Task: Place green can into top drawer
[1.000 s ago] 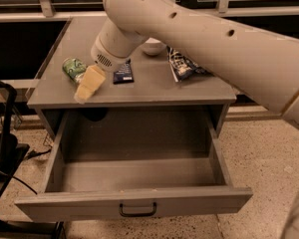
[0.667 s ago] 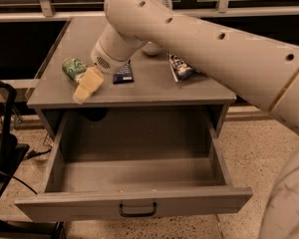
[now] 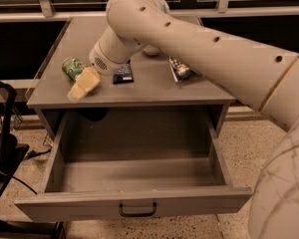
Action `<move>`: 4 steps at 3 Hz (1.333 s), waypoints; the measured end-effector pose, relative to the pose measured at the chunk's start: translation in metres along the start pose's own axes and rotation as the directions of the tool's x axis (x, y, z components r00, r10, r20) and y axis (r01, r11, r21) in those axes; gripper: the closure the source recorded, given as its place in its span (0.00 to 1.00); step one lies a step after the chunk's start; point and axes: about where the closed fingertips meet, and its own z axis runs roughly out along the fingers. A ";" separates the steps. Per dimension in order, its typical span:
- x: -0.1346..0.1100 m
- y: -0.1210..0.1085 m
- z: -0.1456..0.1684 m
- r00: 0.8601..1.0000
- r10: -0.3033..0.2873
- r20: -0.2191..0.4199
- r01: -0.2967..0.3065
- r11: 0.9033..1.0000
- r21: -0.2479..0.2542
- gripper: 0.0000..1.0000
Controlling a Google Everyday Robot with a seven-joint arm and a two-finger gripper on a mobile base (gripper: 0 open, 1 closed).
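Observation:
The green can (image 3: pixel 71 66) lies on its side at the left of the grey cabinet's top (image 3: pixel 154 91). My gripper (image 3: pixel 82 86) hangs low over the top's front left corner, just in front and to the right of the can, touching or nearly touching it. The top drawer (image 3: pixel 134 201) is pulled wide open below, with its black handle (image 3: pixel 137 211) toward me, and nothing lies inside. My arm reaches in from the right across the cabinet top.
A dark blue snack bar (image 3: pixel 123 74) lies right of the gripper. Another snack packet (image 3: pixel 179 69) lies further right. A white bowl (image 3: pixel 152 50) is mostly hidden behind my arm. A black stand with cables (image 3: pixel 2 133) is on the floor at left.
The gripper has shifted slightly left and lower beside the can. The can and the drawer have not moved.

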 end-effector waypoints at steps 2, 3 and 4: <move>-0.001 -0.001 0.004 0.999 -0.002 -0.042 0.004 0.999 0.033 0.00; -0.004 -0.006 0.015 0.997 0.004 -0.079 0.001 0.998 0.068 0.00; -0.006 -0.014 0.028 0.994 0.016 -0.108 -0.004 0.994 0.107 0.00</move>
